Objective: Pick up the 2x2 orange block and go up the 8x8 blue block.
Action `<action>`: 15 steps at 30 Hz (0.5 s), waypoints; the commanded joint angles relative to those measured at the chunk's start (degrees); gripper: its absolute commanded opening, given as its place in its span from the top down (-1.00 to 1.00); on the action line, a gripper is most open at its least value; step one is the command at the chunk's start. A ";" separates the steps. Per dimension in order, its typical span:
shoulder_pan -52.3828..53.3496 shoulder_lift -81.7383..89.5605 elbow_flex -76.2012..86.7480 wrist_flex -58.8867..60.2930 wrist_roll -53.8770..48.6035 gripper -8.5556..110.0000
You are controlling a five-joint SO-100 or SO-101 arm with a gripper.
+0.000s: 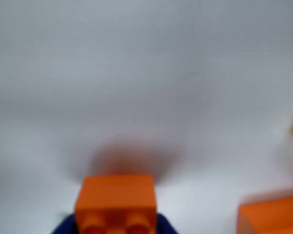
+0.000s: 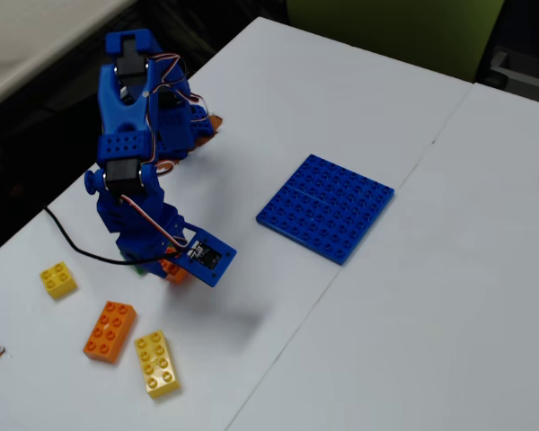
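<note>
The 2x2 orange block fills the bottom centre of the wrist view, studs toward the camera, with a blue finger showing on either side of it. My gripper is shut on it and holds it a little above the white table, over a soft shadow. In the fixed view the orange block shows only as a small patch under the blue gripper, at the left of the table. The 8x8 blue block lies flat to the right of the gripper and well apart from it. It is out of the wrist view.
A longer orange brick, a long yellow brick and a small yellow brick lie on the table near the gripper. A black cable runs from the table's left edge to the gripper. A seam splits the two tabletops.
</note>
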 commanded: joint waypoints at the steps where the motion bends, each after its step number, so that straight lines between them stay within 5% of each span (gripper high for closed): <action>1: -2.20 7.38 -1.58 2.37 1.85 0.86; 15: -11.25 27.86 3.87 10.37 11.78 0.85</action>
